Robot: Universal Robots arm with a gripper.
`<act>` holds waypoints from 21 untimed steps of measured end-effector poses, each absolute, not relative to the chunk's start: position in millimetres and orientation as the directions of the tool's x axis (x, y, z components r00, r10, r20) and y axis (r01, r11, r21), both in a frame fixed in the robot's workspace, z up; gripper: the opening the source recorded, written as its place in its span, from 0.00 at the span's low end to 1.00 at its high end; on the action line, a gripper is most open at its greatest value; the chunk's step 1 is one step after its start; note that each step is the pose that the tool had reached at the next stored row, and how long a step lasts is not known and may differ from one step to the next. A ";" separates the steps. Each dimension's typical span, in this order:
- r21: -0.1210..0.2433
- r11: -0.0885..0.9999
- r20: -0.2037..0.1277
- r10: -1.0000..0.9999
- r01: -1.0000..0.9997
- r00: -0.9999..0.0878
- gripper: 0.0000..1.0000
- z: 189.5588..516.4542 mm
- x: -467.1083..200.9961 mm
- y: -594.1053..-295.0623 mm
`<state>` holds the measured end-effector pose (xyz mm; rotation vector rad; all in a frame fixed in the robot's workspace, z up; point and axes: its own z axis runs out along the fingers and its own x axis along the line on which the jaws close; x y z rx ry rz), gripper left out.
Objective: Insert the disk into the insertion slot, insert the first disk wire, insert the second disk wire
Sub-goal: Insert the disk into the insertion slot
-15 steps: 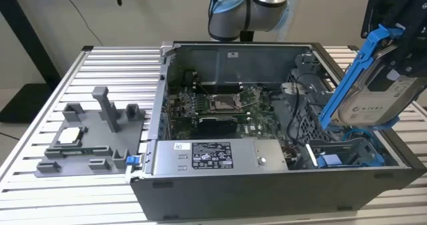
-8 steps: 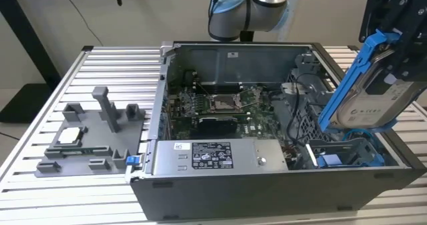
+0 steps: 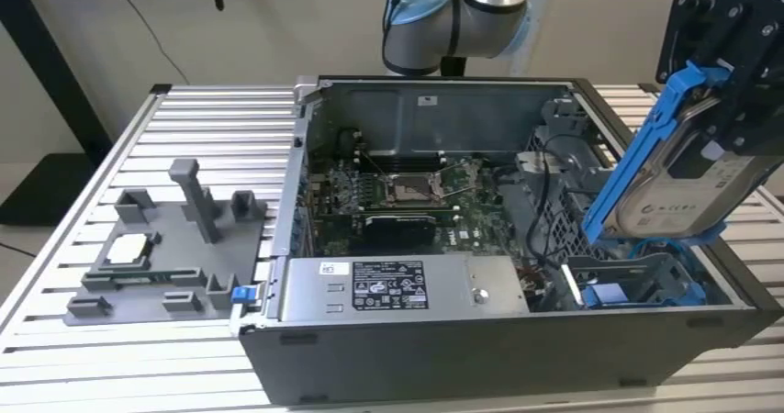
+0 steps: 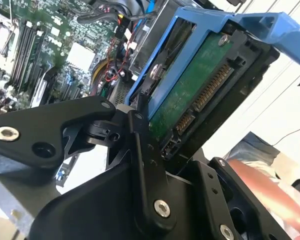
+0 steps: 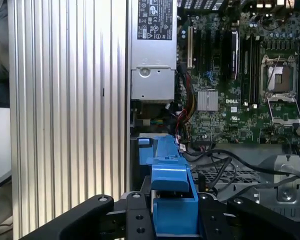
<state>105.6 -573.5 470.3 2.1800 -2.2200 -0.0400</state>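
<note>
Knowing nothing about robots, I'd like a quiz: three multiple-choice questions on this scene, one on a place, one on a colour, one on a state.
1. Where is the disk? A) on the grey tray B) over the insertion slot C) under the case
2. Its carrier frame is: A) red B) yellow C) blue
3. The disk is: A) tilted, gripped by the tool B) flat in the slot C) lying loose
Answers: 1 B: it hangs over the slot at the exterior view's right. 2 C: blue in every view. 3 A: the tool clamps its frame, slot unfilled.
</note>
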 end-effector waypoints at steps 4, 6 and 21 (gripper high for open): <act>0.039 0.018 0.003 -1.000 -0.999 -0.018 0.00 469.2 105.6 -573.5; 0.039 0.018 0.003 -1.000 -0.999 -0.018 0.00 469.1 105.6 -573.5; 0.039 0.018 0.003 -1.000 -0.999 -0.018 0.00 462.8 108.8 -573.1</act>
